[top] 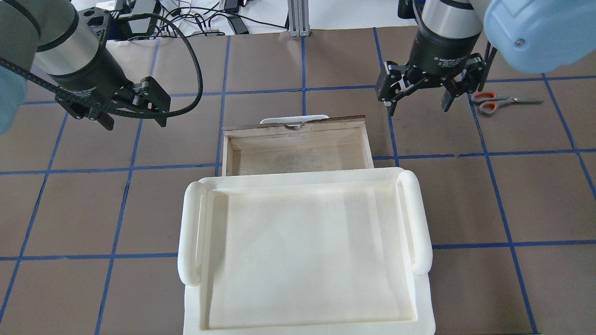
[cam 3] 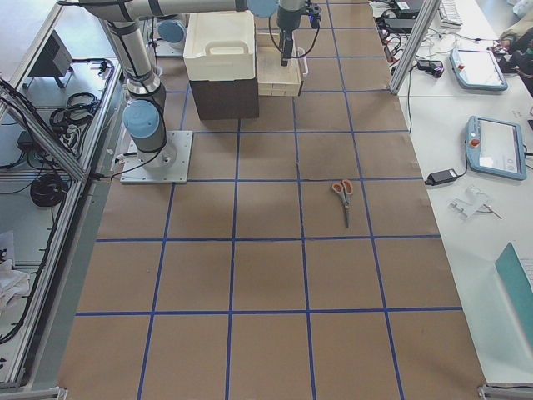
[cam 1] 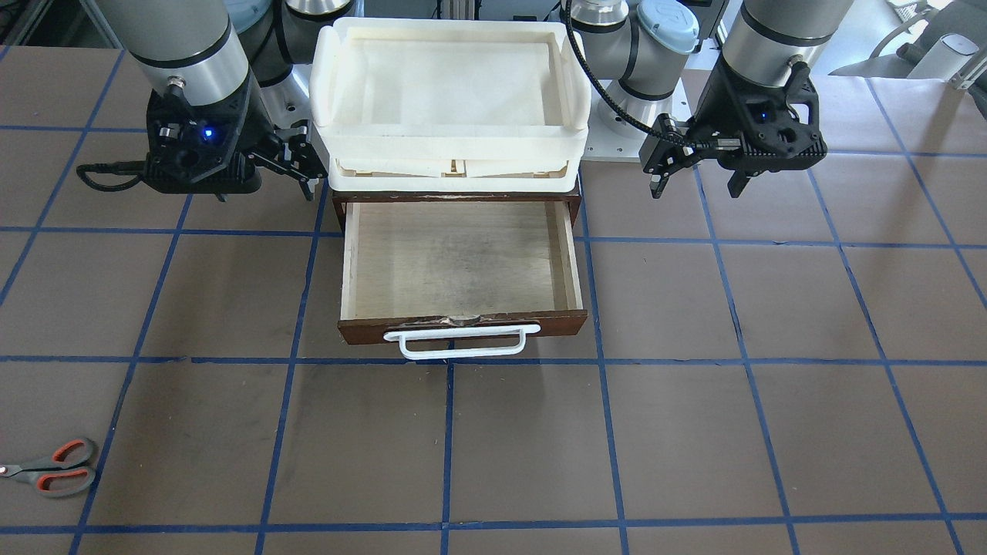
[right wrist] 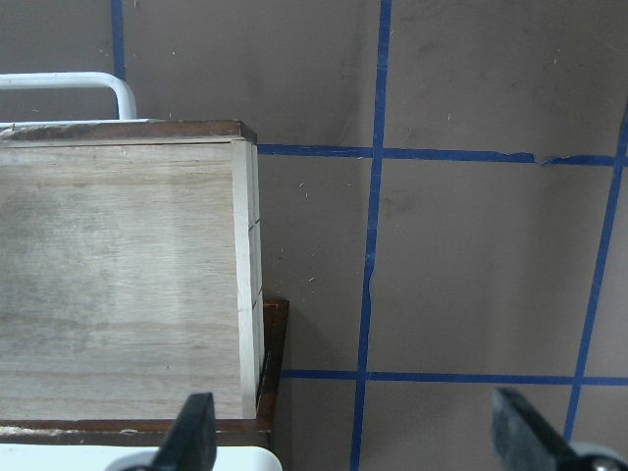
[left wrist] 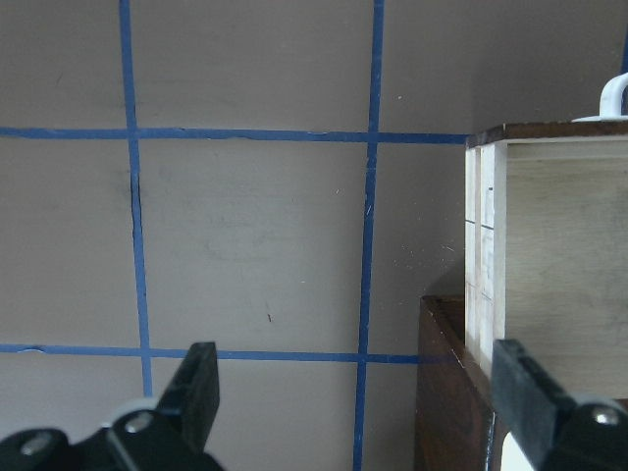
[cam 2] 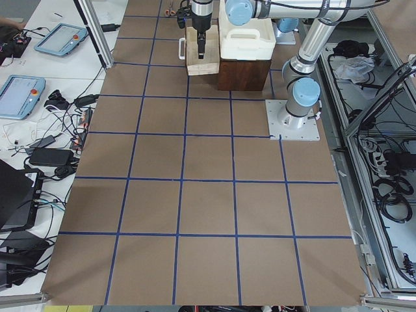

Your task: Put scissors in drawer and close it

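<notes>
The scissors [cam 1: 50, 468] lie flat on the table mat, far to the robot's right of the drawer; they also show in the overhead view [top: 493, 101] and the right side view [cam 3: 343, 196]. The drawer [cam 1: 455, 262] is pulled open, its pale plywood floor bare [top: 298, 153], with a white bar handle [cam 1: 461, 343]. My left gripper [cam 1: 696, 185] is open and empty, hovering beside the drawer's left side [top: 136, 122]. My right gripper [top: 418, 108] is open and empty, hovering between the drawer and the scissors. The scissors show in neither wrist view.
A white plastic tray [top: 191, 232] sits on top of the dark brown cabinet [cam 3: 223, 96] that holds the drawer. The arms' base plate [cam 3: 158, 158] is behind it. Side benches carry tablets [cam 3: 495, 146] and cables. Blue tape lines grid the brown mat.
</notes>
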Robot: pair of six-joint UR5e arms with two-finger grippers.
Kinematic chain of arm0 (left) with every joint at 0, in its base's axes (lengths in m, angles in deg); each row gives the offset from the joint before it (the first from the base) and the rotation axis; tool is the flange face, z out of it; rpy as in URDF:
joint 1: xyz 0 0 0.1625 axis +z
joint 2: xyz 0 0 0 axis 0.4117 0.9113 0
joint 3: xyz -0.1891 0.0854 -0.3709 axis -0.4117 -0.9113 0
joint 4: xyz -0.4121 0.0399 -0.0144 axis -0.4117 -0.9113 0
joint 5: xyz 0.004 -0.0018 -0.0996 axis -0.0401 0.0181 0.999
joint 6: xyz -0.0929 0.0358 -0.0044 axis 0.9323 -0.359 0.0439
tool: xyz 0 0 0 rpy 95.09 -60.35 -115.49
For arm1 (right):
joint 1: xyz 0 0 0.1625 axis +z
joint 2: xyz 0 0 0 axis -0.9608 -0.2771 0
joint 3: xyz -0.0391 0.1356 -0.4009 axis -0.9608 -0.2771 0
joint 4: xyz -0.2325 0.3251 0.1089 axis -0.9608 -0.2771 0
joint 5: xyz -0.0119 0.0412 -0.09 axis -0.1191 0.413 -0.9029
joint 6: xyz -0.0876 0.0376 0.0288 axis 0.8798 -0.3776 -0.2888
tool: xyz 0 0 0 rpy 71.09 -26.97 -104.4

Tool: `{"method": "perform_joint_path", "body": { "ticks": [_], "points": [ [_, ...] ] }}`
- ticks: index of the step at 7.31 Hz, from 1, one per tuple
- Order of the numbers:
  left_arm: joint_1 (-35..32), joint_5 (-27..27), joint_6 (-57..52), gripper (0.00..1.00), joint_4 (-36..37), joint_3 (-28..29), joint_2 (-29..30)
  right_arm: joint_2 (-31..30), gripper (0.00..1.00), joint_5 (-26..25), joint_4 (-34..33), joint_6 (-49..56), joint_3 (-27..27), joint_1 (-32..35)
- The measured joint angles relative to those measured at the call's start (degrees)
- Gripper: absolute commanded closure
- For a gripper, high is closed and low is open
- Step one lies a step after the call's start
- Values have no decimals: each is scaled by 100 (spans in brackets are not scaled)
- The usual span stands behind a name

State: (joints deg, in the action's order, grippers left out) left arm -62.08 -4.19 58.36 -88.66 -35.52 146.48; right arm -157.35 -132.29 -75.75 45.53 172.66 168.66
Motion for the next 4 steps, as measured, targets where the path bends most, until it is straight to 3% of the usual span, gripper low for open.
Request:
{"method": "perform_joint_path", "body": {
  "ticks": [4],
  "points": [
    [0, -7, -16, 0, -16, -2, -102, 1, 0, 9, 0, 7, 12, 0]
  ]
}}
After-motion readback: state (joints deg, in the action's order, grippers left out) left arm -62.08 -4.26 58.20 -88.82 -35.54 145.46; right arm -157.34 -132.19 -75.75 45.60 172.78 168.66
